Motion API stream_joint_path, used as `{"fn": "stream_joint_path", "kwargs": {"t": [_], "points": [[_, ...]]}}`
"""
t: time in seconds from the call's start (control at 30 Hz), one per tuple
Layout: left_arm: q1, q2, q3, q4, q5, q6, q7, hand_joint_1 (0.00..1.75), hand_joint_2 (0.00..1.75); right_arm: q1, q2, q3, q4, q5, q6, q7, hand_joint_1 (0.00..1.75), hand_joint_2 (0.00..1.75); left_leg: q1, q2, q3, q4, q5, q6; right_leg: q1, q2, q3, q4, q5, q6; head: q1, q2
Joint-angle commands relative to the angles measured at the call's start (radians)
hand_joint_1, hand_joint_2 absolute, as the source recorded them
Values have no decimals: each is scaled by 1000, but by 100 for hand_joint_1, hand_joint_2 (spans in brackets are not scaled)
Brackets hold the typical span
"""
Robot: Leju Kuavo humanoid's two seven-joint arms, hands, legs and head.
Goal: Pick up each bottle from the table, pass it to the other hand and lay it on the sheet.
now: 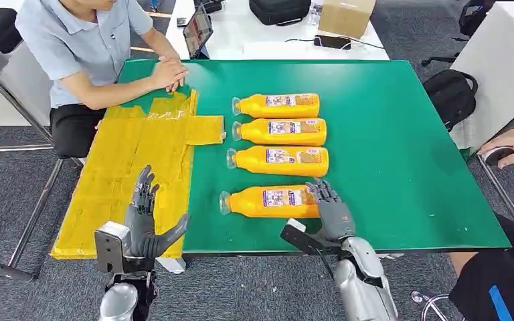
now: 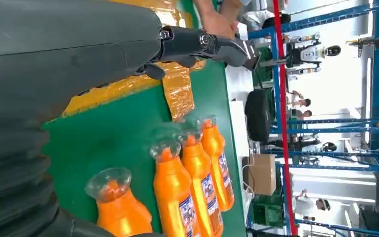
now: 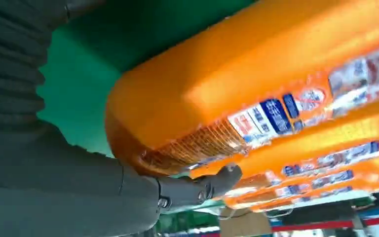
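Four orange bottles lay in a row on the green desk [image 1: 401,134], caps pointing left, all just right of the yellow sheet [image 1: 134,167]. No bottle lay on the sheet, so by my reading none of the four was delivered and the task was at its first pick.

Right hand [image 1: 328,204] was at the base end of the nearest bottle [image 1: 271,201]. In the right wrist view its fingers [image 3: 212,182] were extended at the bottle's base, touching it; the grip had not closed, and the bottle looked to rest on the desk.

Left hand [image 1: 148,221] hovered over the sheet's near right edge, fingers spread, holding nothing, apparently waiting for the handover.

A seated person's hands [image 1: 169,72] rested at the sheet's far end.

Left to do: all four transfers and placements.
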Motion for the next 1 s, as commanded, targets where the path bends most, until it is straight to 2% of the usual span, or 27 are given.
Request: {"fn": "stream_joint_path", "kwargs": {"t": [0.03,0.23,0.33,0.73,0.87,0.93,0.97,1.0], "points": [[-80,0,-8,91,4,-5,-1,0,175,-118,-36,128,242,68,-28,29,0,175,0,1,3,-1,0,1,1,-1,3,-1,0,-2,0,0],[-78,0,-7,83,5,-7,-2,0,175,-144,-51,175,311,125,-57,90,0,175,0,0,4,-1,0,1,1,-1,4,-2,0,-2,0,0],[-73,0,-2,76,6,-13,1,0,175,-151,-62,217,335,210,-76,167,0,175,0,0,6,-1,0,1,1,-2,5,-2,0,-3,0,0],[-73,0,-1,76,7,-14,2,0,175,-151,-64,223,336,221,-79,172,0,175,0,-2,11,-2,0,2,1,-4,10,-3,0,-3,0,0],[-74,0,4,69,7,-14,3,0,175,-153,-61,240,327,276,-88,214,0,175,0,-1,12,-1,0,1,1,-3,11,-2,0,-3,0,0],[-76,0,5,70,11,-21,6,0,175,-173,-56,239,359,295,-32,246,0,175,0,-1,12,-1,0,1,1,-3,11,-2,1,-4,0,0],[-78,0,6,73,12,-24,6,0,175,-190,-63,244,403,295,15,247,68,175,1,-1,13,-2,0,2,1,-4,12,-2,1,-5,0,0],[-80,0,8,77,12,-24,6,0,175,-208,-64,229,451,289,38,271,171,175,0,0,12,-1,0,1,1,-2,11,-1,1,-3,0,0]]}}
